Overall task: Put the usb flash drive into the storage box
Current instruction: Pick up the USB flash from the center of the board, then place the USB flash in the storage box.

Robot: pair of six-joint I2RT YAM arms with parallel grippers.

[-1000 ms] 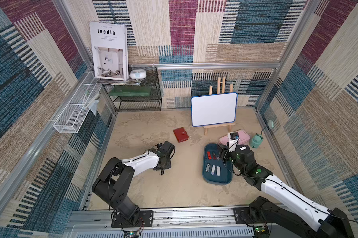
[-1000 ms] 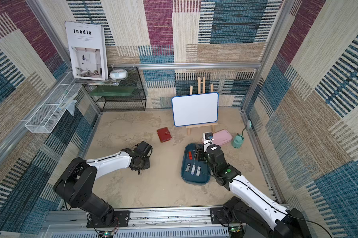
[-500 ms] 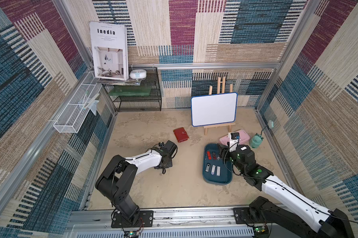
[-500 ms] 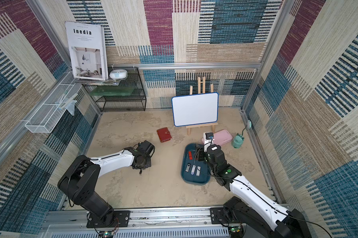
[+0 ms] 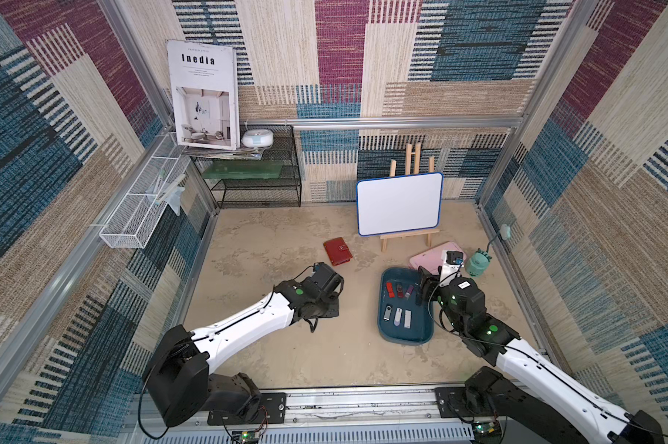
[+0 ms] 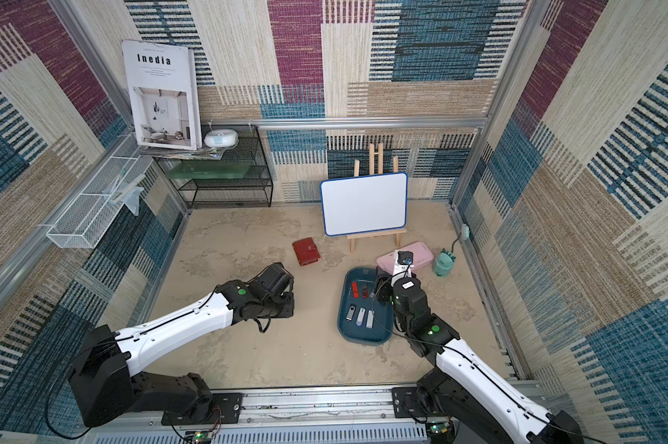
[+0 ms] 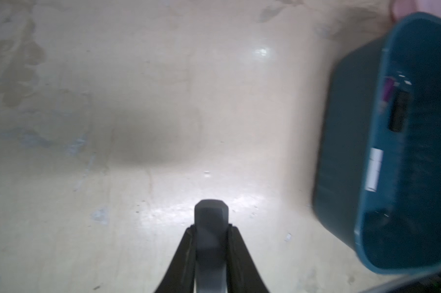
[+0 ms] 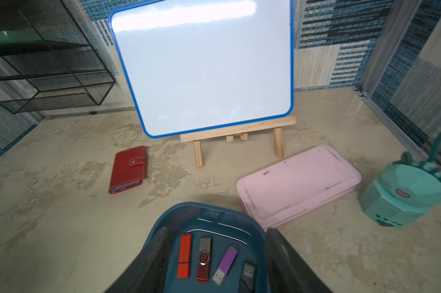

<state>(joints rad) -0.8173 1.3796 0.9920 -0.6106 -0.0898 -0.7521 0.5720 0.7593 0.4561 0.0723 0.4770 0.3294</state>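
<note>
Black fingers on the right gripper [image 8: 217, 236] are standing well apart over the storage box [image 8: 204, 209], clamping nothing. Between them a red usb flash drive [image 8: 184, 255], a dark red swivel drive [image 8: 203, 258], a purple drive [image 8: 226, 263] and a black drive [image 8: 248, 272] are lying side by side on the box's bottom. Three pale drives [image 5: 397, 315] are sitting in a second row toward six o'clock.

At nine o'clock from the box, the left gripper [image 7: 211, 211] is holding a dark grey usb flash drive between its jaws above the bare beige tabletop [image 7: 138, 101].

One of the pale drives on the box's bottom is white. The magazine [image 5: 201, 94] propped on the black wire shelf [image 5: 255, 180] is showing the title "Inedia".

A pink case [image 8: 298, 182] is lying just beside the box's rim at one o'clock. A red wallet [image 8: 128, 168] is lying well apart at eleven, leaving open tabletop between the two arms.
</note>
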